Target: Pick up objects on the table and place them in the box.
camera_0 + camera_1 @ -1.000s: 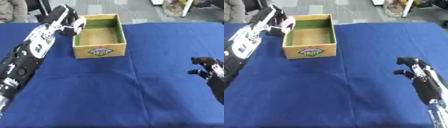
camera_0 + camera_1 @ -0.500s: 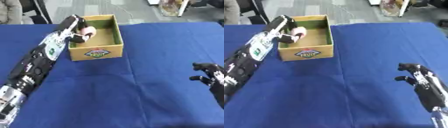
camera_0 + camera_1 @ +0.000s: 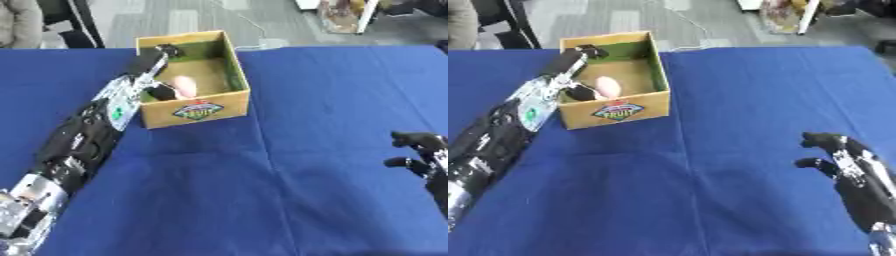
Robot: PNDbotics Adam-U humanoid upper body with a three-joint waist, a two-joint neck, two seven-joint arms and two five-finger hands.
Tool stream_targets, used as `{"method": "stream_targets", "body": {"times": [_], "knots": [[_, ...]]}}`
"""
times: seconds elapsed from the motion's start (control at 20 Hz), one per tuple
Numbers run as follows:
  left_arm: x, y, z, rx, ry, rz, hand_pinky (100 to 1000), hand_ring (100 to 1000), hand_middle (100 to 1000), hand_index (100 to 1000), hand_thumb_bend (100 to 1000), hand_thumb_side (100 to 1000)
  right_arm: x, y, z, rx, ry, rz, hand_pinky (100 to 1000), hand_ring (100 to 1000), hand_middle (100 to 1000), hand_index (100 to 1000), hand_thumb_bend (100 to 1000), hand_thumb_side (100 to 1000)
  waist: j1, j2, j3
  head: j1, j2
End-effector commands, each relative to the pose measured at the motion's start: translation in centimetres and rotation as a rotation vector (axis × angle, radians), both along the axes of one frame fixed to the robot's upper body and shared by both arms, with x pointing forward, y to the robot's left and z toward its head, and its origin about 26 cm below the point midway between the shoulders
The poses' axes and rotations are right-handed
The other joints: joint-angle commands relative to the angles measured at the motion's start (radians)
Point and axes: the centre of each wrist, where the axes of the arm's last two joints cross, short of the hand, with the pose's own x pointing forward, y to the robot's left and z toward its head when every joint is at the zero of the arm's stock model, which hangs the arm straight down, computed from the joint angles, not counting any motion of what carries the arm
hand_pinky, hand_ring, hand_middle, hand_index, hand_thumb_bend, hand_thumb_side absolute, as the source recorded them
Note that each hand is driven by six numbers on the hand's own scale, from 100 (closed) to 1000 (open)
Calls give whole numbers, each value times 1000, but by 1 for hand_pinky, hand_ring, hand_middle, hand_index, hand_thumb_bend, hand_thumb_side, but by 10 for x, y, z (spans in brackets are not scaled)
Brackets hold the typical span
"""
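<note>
The left hand [image 3: 156, 60] reaches over the box [image 3: 194, 111], its fingers loose, holding nothing. The pink object [image 3: 184, 86] sits inside the box, just at 4 o'clock from that hand. The right hand [image 3: 837, 152] waits far off at 4 o'clock, fingers curled, empty.

An open, yellowish wooden box [image 3: 196, 105] with a green lining on its inner walls stands on the blue-covered bench [image 3: 306, 150], toward its far left. A diamond-shaped label marks the box's near wall. Inside it, close to the near wall, lies a small, pale pink, rounded object [image 3: 184, 85].
</note>
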Motion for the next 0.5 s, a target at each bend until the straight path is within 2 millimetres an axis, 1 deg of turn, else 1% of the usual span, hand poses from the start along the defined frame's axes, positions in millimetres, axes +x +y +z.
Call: {"method": "stream_targets", "body": {"times": [0.05,0.1,0.2,0.35,0.5], "knots": [[0,-2,25,-1,-98,-19,776,890,808,883,985,516,1,-2,10,-10,-35,-1,634,946,630,702,100,546,0,-14,3,1,-7],[0,-3,28,-12,-115,-26,786,896,810,885,1000,530,1,-2,10,-10,-35,-2,634,946,630,702,100,547,-1,-15,5,0,-7],[-3,-5,36,-36,-143,-47,804,906,817,890,1000,548,1,-3,10,-8,-35,-5,634,946,630,702,100,547,-1,-15,11,-4,-9],[-8,-8,48,-83,-177,-75,810,915,822,896,1000,541,1,-4,9,-7,-34,-13,633,946,631,702,100,547,-2,-17,24,-12,-8],[-19,-9,57,-158,-202,-105,802,918,813,889,1000,519,1,-6,9,-4,-34,-25,633,946,630,702,100,546,-4,-19,43,-22,-7]]}}
